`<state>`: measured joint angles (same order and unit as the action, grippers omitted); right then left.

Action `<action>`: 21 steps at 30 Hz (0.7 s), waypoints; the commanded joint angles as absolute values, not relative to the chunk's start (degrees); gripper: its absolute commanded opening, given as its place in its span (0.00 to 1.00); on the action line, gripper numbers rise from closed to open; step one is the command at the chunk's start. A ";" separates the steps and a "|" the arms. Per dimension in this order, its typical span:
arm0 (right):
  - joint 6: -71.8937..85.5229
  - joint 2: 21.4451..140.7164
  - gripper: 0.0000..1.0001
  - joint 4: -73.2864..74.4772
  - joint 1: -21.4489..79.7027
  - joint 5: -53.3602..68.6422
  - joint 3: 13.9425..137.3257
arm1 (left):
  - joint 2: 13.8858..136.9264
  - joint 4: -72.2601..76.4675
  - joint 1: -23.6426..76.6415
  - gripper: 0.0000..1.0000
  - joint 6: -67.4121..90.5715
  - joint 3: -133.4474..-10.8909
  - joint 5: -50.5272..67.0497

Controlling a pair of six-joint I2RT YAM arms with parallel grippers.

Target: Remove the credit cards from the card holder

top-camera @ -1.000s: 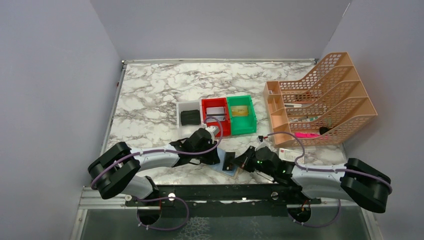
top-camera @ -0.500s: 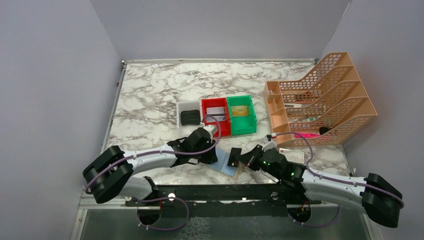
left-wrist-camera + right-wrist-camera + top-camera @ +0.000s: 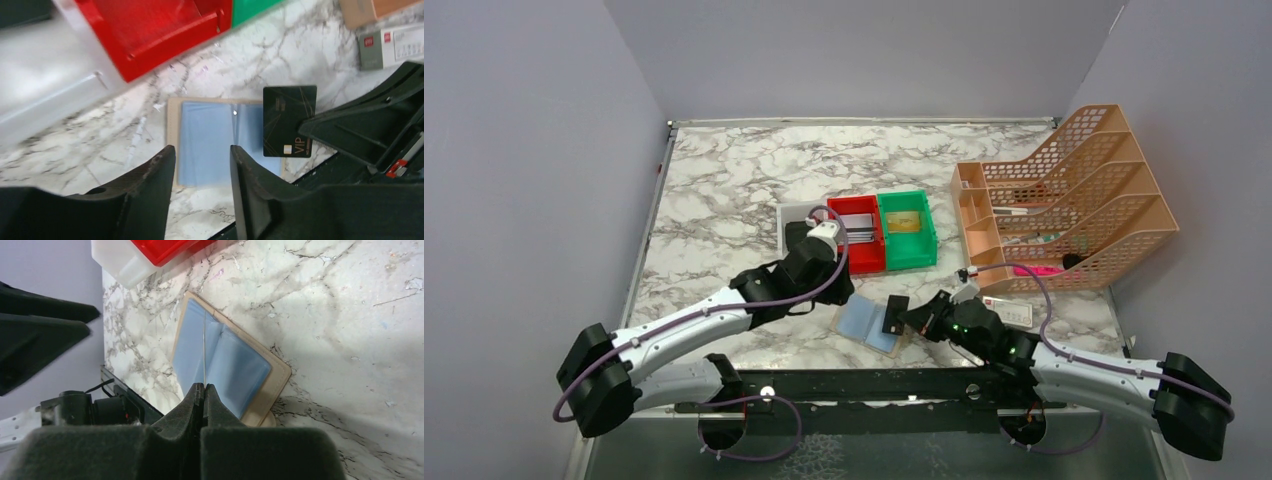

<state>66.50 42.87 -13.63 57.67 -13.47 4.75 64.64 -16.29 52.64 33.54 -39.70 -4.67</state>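
Observation:
The card holder (image 3: 861, 322) lies open on the marble near the front edge, tan with blue-grey sleeves (image 3: 210, 145) facing up. My right gripper (image 3: 906, 318) is shut on one of the credit cards (image 3: 891, 314), a black card marked VIP (image 3: 290, 120), held on edge just above the holder's right half. From the right wrist that card shows only as a thin line (image 3: 204, 355) rising from the shut gripper (image 3: 204, 387) over the card holder (image 3: 227, 367). My left gripper (image 3: 842, 290) hovers behind the holder's left half. It stands open (image 3: 202, 148) with nothing between its fingers.
Behind the holder stand a white bin (image 3: 799, 215) with a black item, a red bin (image 3: 856, 238) and a green bin (image 3: 907, 232). An orange mesh file rack (image 3: 1074, 200) fills the right side. A white oblong box (image 3: 1009, 312) lies beside my right arm.
My left gripper has opened, come off the holder and drawn back toward the bins. The right gripper has stayed shut on the black card, shifted slightly right.

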 commanded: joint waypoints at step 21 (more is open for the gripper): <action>41.71 53.73 0.01 -18.19 57.52 -8.99 21.11 | 47.91 -36.88 29.00 0.99 27.21 -43.69 -25.01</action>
<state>50.37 51.03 -16.45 57.65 -10.52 16.03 48.66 -36.86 32.36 29.52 -44.49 -28.01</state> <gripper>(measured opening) 0.017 0.987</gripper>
